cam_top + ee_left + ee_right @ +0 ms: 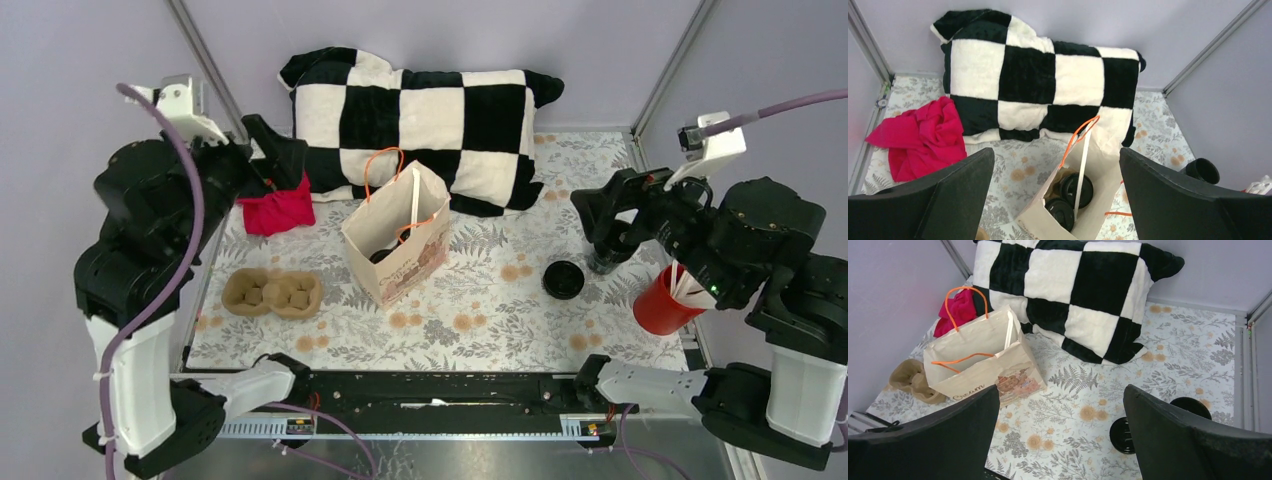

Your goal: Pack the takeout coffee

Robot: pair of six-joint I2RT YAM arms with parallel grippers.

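Left fingers (948, 200) and right fingers (1188, 440) both stand spread wide, pinching nothing, while two black lidded cups (1077, 189) sit inside the paper bag (1100, 167).

Lighting is bright, even and diffuse, and comes from above. Shadows are soft: the paper bag (395, 250) casts only a faint one on the table (480, 320). The pillow (420, 110) shows no glare. In both wrist views the near fingers (948, 200) render as featureless black with slightly soft edges, while the background is sharp. The black cups (1077, 189) inside the bag show little detail.
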